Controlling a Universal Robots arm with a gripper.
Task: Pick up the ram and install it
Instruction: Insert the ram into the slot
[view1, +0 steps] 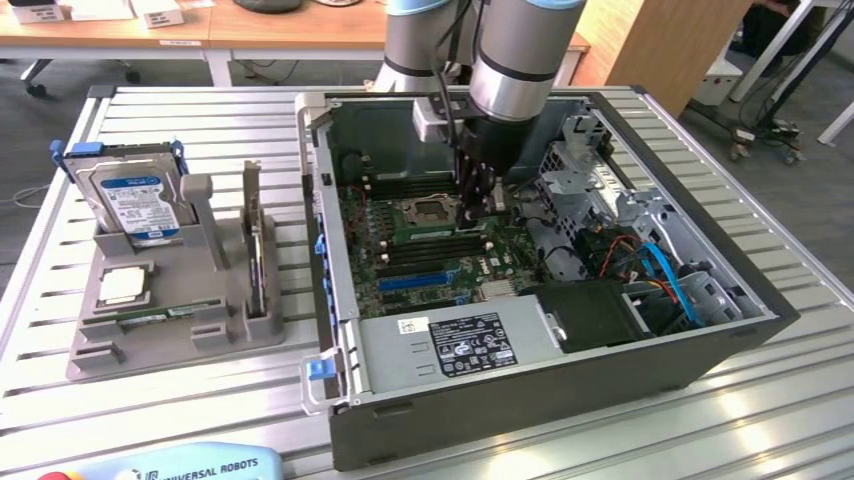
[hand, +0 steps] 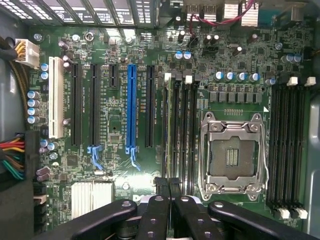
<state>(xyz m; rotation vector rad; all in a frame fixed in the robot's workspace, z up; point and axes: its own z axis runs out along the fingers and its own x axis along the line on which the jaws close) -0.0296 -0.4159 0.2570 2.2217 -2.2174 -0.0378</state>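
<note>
Wrist view, gripper (hand: 169, 184) narrow on ram (hand: 170, 127) beside socket (hand: 232, 155), exterior view, drive (view1: 134, 200) in holder (view1: 174, 342).

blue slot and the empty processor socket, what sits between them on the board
In the wrist view, a black slot and then a row of memory slots lie between the blue slot and the processor socket.

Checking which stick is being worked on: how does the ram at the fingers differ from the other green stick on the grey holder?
The ram stands on edge at the memory slots beside the CPU socket, inside the computer case; the other green stick lies in the grey holder outside it. The fingers are shut on the ram; the other stick is untouched. Both are long, narrow sticks.
</note>
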